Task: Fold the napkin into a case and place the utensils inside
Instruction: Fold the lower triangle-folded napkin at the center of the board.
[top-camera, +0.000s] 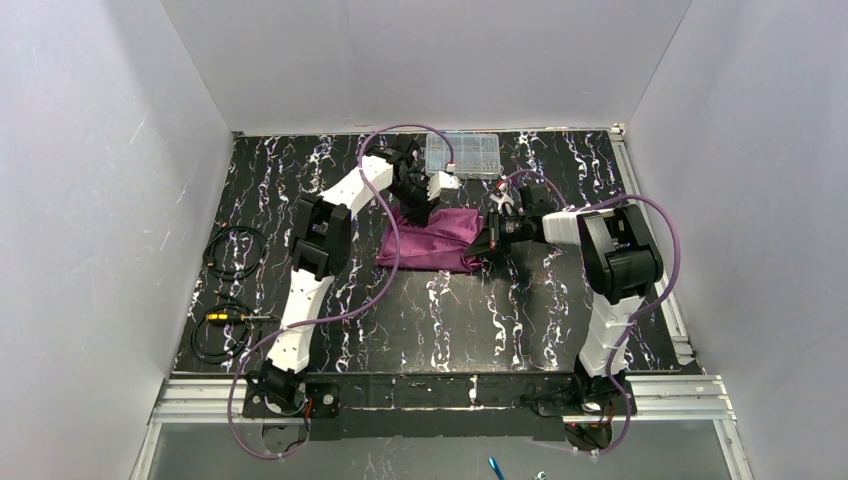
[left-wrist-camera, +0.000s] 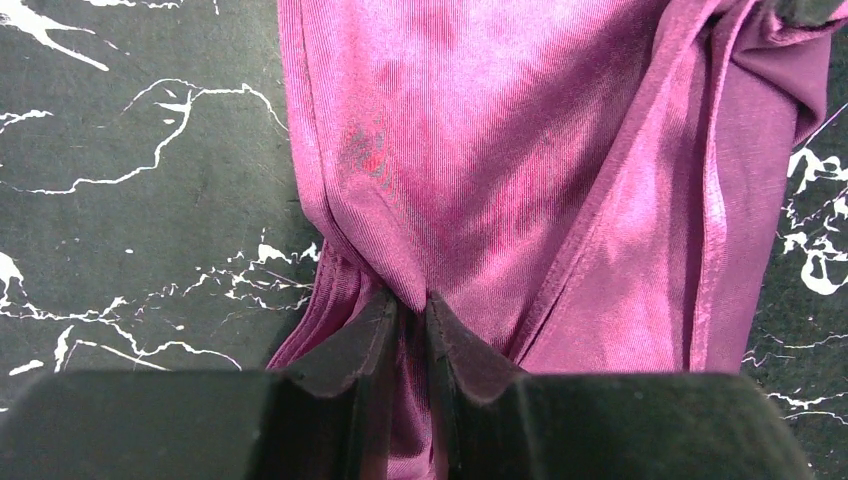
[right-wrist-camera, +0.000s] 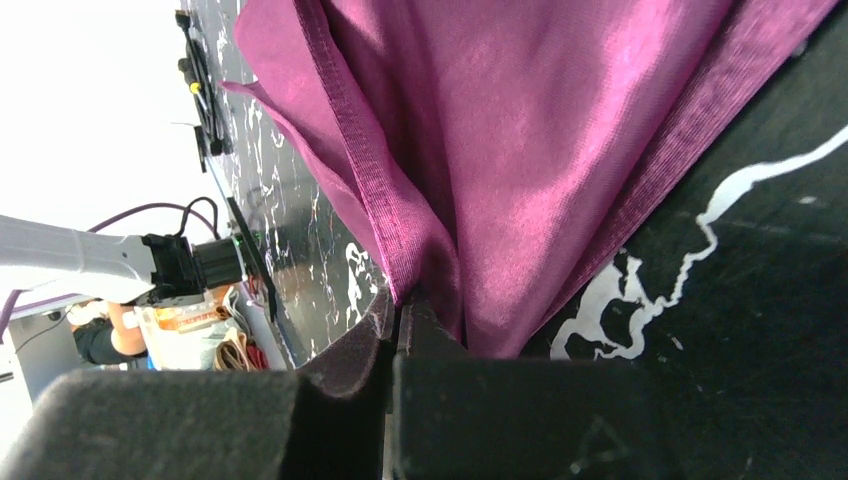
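Reaching inward — left tool (left-wrist-camera: 410, 302) and right tool (right-wrist-camera: 400, 308) pinch the napkin (top-camera: 432, 238).

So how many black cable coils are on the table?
2, both at the left: the back coil, and the front coil with a yellow plug. More could be hidden.

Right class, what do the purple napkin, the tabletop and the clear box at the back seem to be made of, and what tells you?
Napkin: thin soft cloth, perhaps satin-like synthetic; fine ribbed weave, sheen, stitched hem, loose folds.
Tabletop: black marble look with white veins, matte; possibly a printed sheet, cannot tell.
Box: seemingly clear rigid plastic; see-through, with compartment lines.
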